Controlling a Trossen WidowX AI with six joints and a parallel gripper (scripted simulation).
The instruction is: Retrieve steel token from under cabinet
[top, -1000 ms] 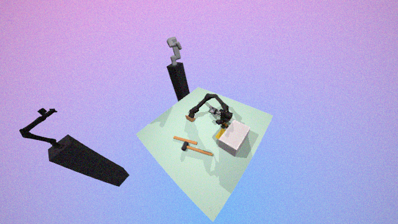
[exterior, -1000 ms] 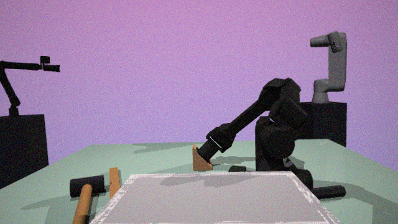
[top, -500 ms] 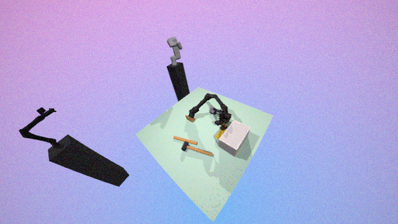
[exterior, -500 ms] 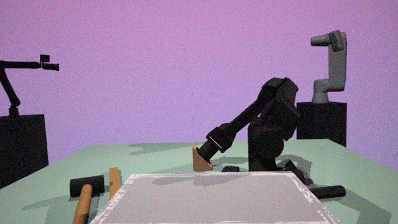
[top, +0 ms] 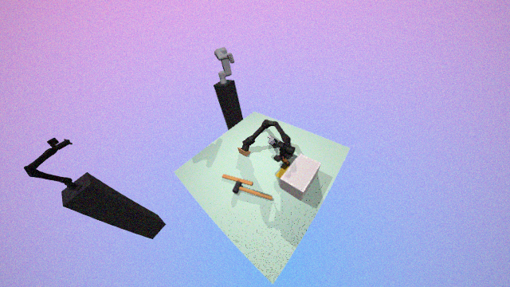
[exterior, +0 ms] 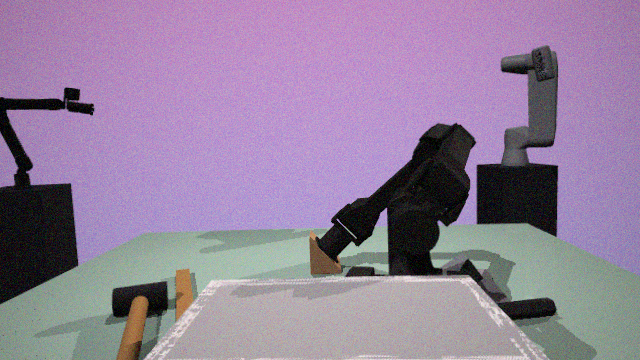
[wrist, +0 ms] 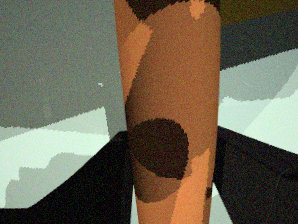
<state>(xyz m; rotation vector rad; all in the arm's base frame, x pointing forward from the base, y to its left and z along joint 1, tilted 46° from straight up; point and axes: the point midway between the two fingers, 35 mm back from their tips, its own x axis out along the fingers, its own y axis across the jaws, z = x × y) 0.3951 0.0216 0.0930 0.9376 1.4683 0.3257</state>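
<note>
A pale green surface (top: 239,211) (exterior: 240,245) with dark speckles along its near corner lies under a pink-to-blue backdrop (top: 398,80) (exterior: 250,100), as black pedestals (top: 111,207) (exterior: 517,195) stand at left and upper centre in the top view, shadows falling across the green.

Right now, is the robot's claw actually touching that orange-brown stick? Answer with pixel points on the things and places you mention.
Touching. The wrist view shows the black fingers of the gripper (wrist: 172,150) pressed against both sides of the orange-brown stick (wrist: 175,85), with no gap at either edge.

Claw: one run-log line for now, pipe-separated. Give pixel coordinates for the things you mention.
claw (top: 285,163) (wrist: 165,136): shut on orange handle (top: 285,161) (wrist: 172,85) | place: beside cabinet (top: 300,173) (exterior: 340,320) | token: not visible | hammer (top: 255,193) (exterior: 134,325): on table
</note>
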